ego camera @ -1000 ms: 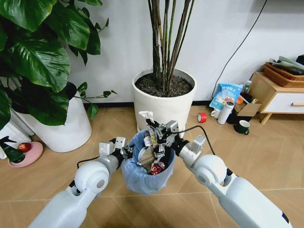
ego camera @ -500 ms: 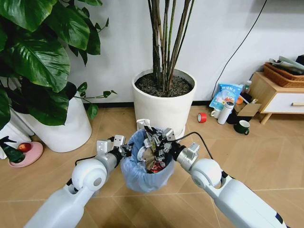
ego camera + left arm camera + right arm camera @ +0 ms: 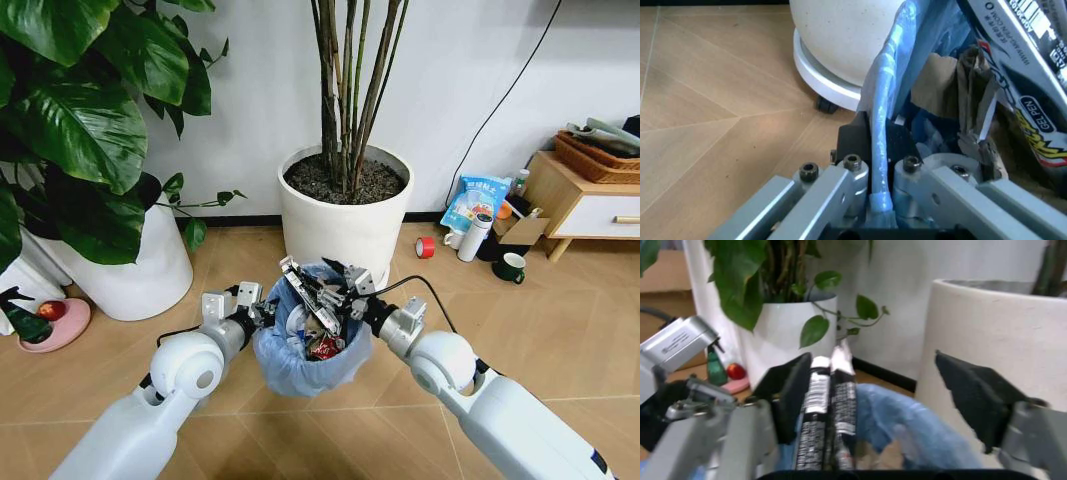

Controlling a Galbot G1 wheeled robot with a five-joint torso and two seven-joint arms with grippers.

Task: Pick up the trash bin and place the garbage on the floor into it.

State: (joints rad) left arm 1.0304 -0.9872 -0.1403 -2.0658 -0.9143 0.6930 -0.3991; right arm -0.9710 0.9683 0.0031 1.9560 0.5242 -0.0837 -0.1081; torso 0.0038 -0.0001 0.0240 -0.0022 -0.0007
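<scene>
- You have the big white plant pot (image 3: 345, 212) standing just behind the trash bin (image 3: 310, 350), with a second white pot (image 3: 135, 265) and its broad leaves off to the robot's left.
- Farther to the right, well apart from the bin, a red tape roll (image 3: 425, 247), a white bottle (image 3: 474, 237) and a dark mug (image 3: 512, 267) sit on the floor (image 3: 560, 330) near a low wooden cabinet (image 3: 580, 205).
- Your left gripper (image 3: 873, 170) is clamped on the bin's bag-wrapped rim; in the left wrist view the blue rim runs straight between the closed fingers (image 3: 853, 142).
- Your right gripper (image 3: 340, 290) hovers over the bin's mouth with its jaws apart; in the right wrist view a long printed wrapper (image 3: 827, 415) lies against one black pad (image 3: 793, 390), the other pad standing clear.
- The bin's lower half is in plain sight between both forearms in the head view.
- Inside the bin you can see crumpled brown paper (image 3: 940, 90), red packaging (image 3: 325, 348) and printed wrappers; the rest is too jumbled to make out.
</scene>
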